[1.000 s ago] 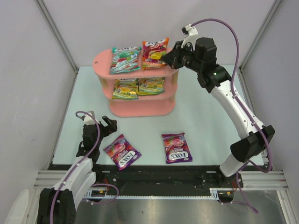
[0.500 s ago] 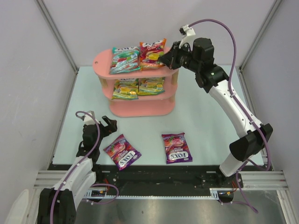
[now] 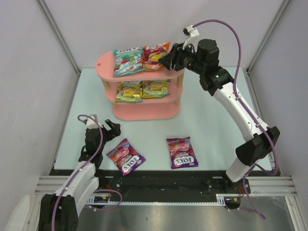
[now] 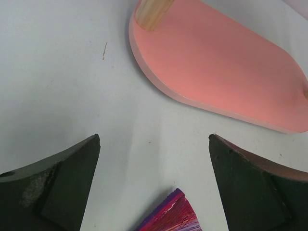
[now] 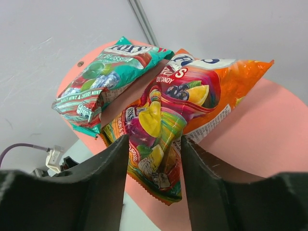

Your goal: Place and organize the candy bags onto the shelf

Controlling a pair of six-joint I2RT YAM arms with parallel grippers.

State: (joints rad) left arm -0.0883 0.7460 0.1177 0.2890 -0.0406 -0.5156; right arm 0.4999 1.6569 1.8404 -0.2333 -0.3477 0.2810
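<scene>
The pink shelf (image 3: 144,113) stands at the back of the table. On its top board (image 5: 260,130) a teal candy bag (image 3: 129,61) and a red-orange candy bag (image 3: 155,55) lie side by side. My right gripper (image 3: 166,61) hovers at the red-orange bag's near end, open, its jaws straddling the bag (image 5: 183,101) in the right wrist view (image 5: 154,142). Two yellow-green bags (image 3: 130,91) (image 3: 155,89) fill the middle tier. Two purple bags (image 3: 126,157) (image 3: 181,152) lie flat on the table in front. My left gripper (image 3: 111,129) rests low, open, beside the left purple bag (image 4: 175,216).
Grey walls close in the table on the left, back and right. The shelf's bottom board (image 4: 216,72) with a wooden post (image 4: 151,12) lies ahead of my left gripper (image 4: 154,139). The right arm's purple cable (image 3: 231,29) arcs above the shelf's right end.
My right gripper carried the red-orange bag slightly left over the top tier, then opened its jaws; the bag now lies next to the teal one. The left arm has not moved.
</scene>
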